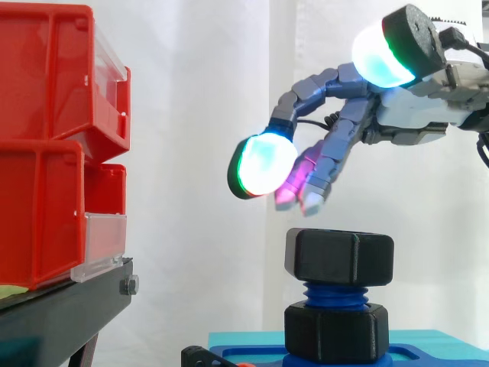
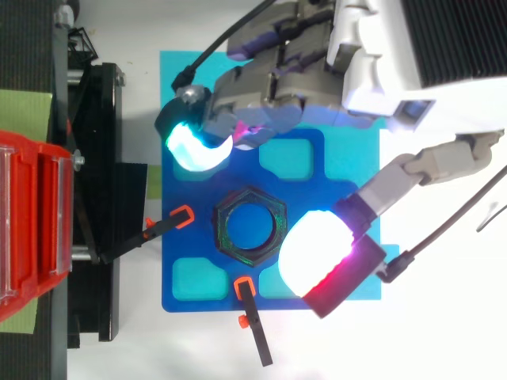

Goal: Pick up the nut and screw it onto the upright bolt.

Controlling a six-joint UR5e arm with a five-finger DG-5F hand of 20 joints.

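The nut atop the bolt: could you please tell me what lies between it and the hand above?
Nothing: in the side view a bare gap, backed by the white curtain, separates the fingertips of the hand from the nut.

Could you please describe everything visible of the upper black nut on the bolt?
The upper nut is black, hexagonal and plastic-looking, with a wide round bore. It sits roughly level on the top threads of the upright blue bolt, with bare thread showing between it and a lower nut at the base. The open hand hovers above it without touching it.
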